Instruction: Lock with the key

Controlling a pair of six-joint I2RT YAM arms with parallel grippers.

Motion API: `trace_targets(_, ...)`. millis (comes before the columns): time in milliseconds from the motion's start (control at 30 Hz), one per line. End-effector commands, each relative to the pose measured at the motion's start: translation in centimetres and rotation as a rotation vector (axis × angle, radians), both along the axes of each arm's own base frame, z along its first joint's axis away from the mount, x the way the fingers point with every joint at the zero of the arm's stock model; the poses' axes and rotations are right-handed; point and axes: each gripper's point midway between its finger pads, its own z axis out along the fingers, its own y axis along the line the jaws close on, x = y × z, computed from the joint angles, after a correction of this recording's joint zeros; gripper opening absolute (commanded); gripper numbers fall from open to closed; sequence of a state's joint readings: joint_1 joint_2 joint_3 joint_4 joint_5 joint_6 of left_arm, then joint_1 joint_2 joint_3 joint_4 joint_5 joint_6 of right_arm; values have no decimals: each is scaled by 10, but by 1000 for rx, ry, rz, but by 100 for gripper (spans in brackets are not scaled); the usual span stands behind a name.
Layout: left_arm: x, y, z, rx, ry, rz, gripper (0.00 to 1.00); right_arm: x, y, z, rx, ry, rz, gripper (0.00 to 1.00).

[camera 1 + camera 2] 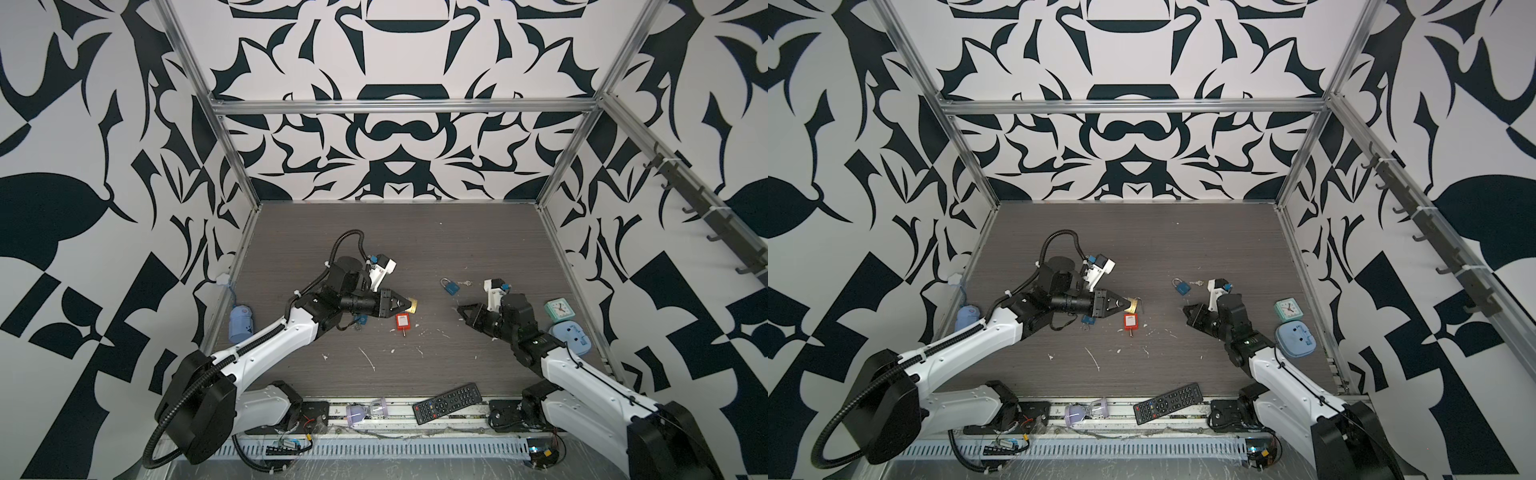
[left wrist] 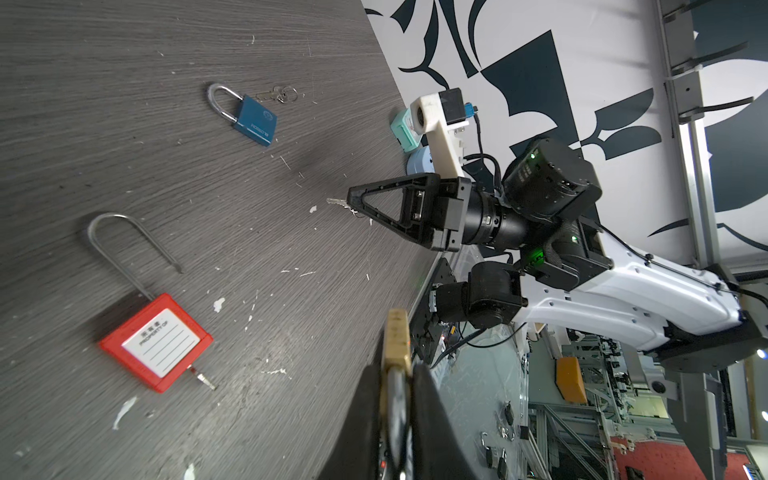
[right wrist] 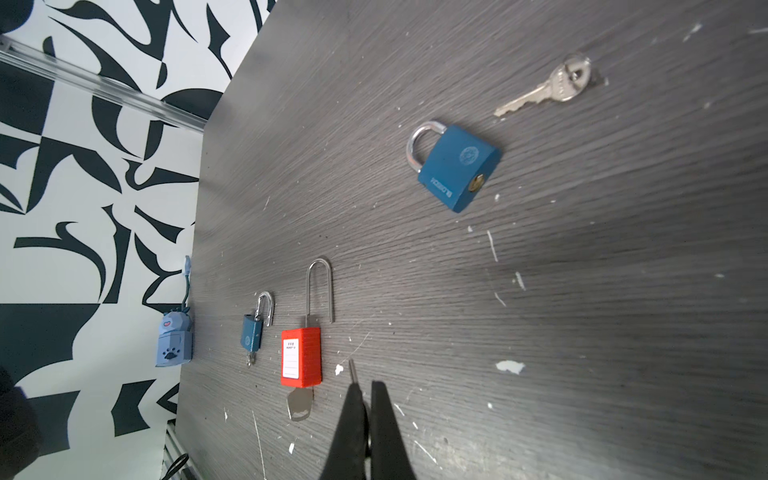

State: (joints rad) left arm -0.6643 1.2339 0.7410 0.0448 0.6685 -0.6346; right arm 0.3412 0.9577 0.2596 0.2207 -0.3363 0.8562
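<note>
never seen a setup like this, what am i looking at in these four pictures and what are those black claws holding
Two robot arms work at a table. Two pictures look down from overhead; the others come from a camera on each arm's wrist. The left gripper is shut on a brass padlock, and the right gripper pinches a small key. On the table lie a red padlock with its shackle open, a blue padlock with a loose key beside it, and a clock.
</note>
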Motion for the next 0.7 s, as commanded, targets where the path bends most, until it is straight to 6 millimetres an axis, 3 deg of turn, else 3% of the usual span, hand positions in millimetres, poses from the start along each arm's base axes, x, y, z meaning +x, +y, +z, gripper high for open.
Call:
trace_targets(0,4,-11,-3,13,0,-50,0,17,3,13,46,-76,-14,0)
trace_targets(467,13,-50,-44,127,68,-170,0,71,24,-23,143,-45,-20,0)
trace_targets(667,18,-64,-65,170,114,-214,0,78,24,-47,170,-6,-60,0)
